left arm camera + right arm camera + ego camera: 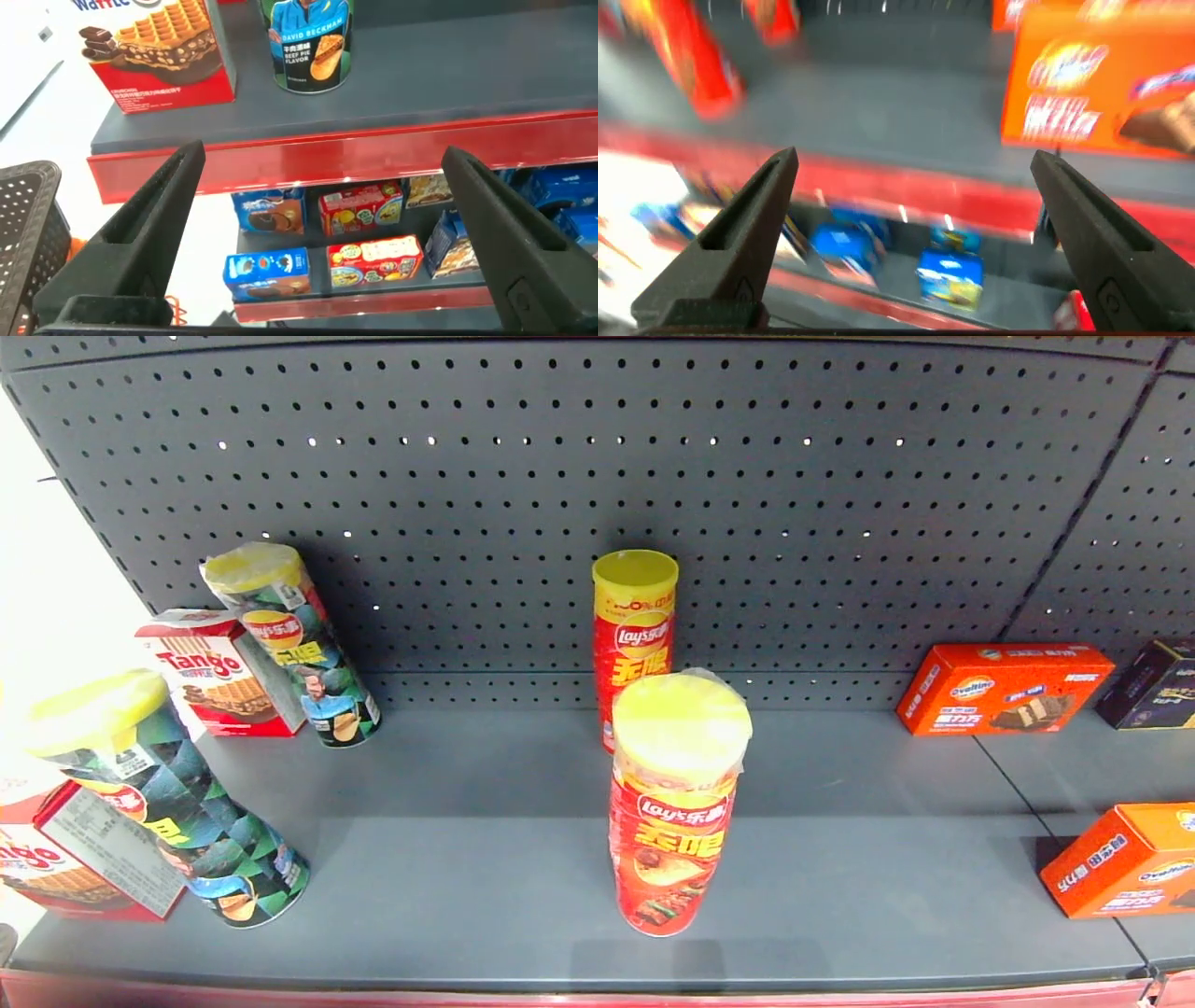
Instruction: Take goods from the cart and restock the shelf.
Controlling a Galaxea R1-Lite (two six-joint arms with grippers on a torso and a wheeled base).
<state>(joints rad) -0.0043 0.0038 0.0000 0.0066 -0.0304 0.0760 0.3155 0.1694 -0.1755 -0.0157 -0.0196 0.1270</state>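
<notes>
I had two red cans (674, 803) on the shelf (467, 877) — much of it bare — with left claw (322, 157) and right claw (914, 161) wide, empty.

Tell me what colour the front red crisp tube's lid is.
Yellow plastic lid, clearest in head view.

A shop — pegboard-backed shelf (523, 859) stocked with snack tubes (674, 803) and boxes (1004, 689).

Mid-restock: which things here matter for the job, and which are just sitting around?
Job: shelf; black mesh basket, probably the cart; left gripper and right gripper, fingers open, empty.
Just there: red chip cans, green chip cans, wafer boxes, orange boxes, already shelved; snack packs lower down.
</notes>
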